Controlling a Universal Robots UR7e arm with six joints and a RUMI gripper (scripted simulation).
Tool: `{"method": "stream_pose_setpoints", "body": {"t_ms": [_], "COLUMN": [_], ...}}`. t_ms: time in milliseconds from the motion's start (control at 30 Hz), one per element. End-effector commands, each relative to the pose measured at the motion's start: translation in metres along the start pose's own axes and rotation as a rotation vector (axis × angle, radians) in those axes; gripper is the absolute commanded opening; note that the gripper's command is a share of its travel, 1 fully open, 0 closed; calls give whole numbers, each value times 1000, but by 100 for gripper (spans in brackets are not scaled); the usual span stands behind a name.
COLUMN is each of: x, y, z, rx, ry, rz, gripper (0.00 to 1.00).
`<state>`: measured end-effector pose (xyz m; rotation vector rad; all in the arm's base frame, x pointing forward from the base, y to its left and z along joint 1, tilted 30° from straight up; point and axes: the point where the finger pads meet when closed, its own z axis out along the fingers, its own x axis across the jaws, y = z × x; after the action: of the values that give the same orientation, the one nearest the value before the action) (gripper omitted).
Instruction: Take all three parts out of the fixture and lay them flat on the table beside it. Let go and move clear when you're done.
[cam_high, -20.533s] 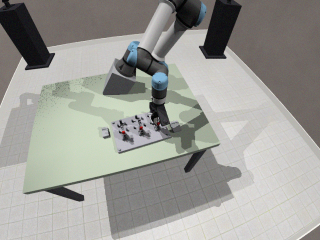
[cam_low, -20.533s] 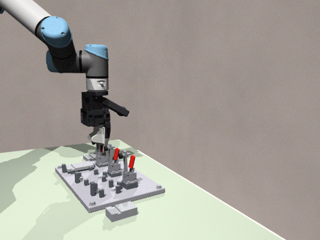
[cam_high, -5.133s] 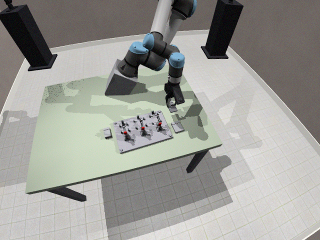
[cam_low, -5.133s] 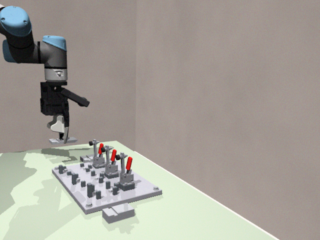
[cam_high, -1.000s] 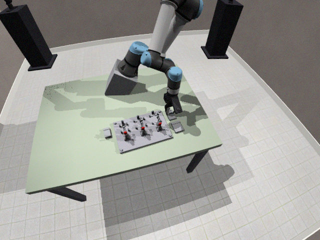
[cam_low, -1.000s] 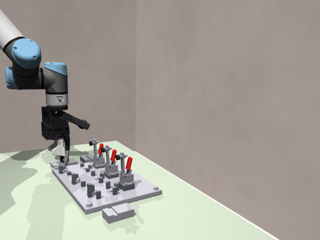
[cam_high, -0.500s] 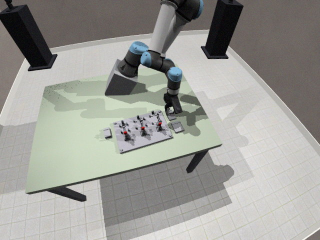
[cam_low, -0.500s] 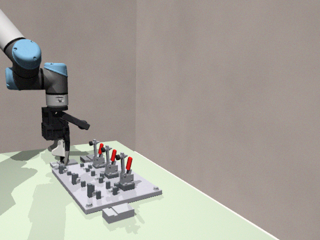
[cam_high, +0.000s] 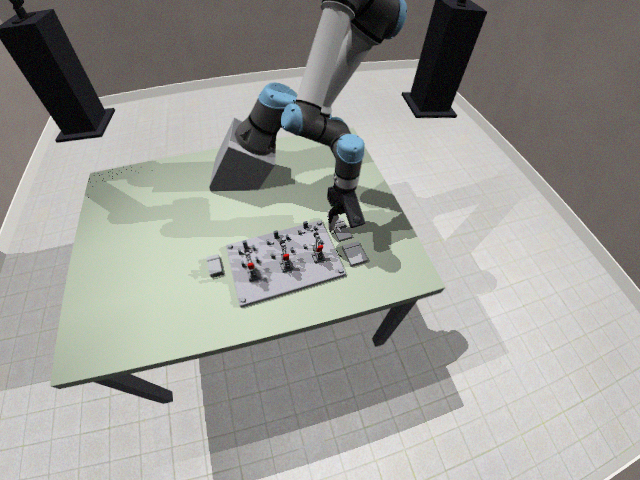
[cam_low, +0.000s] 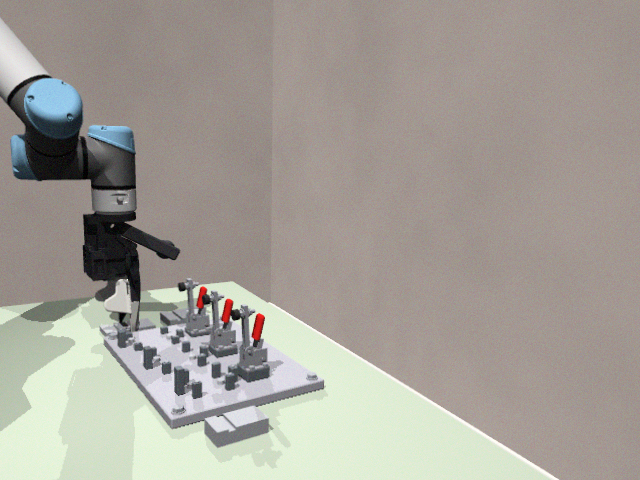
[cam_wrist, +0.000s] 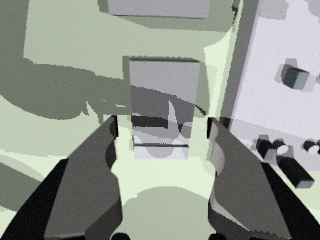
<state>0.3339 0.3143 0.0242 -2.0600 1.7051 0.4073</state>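
Matt grey, metal-looking parts (cam_high: 215, 266) (cam_low: 236, 426) (cam_wrist: 165, 95); smooth, plastic-looking red handles (cam_high: 250, 265) (cam_low: 258, 327).

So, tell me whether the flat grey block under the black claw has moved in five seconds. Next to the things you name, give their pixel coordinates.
Yes, down: in the exterior view the flat grey block (cam_high: 343, 234) (cam_low: 146, 324) (cam_wrist: 165, 77) hung higher than the pale grey fixture plate (cam_high: 289, 290) (cam_low: 289, 376) (cam_wrist: 267, 65); now it's low beside it.
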Motion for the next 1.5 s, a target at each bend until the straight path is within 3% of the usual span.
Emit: {"method": "stream_pose_setpoints", "body": {"t_ms": [0,833,1467], "x": [0,0,0], "y": [0,0,0], "z": [0,-3,-59], "rx": [1,1,1], "ry": [0,0,0], "rz": [0,0,0], "gripper": [47,47,47]}}
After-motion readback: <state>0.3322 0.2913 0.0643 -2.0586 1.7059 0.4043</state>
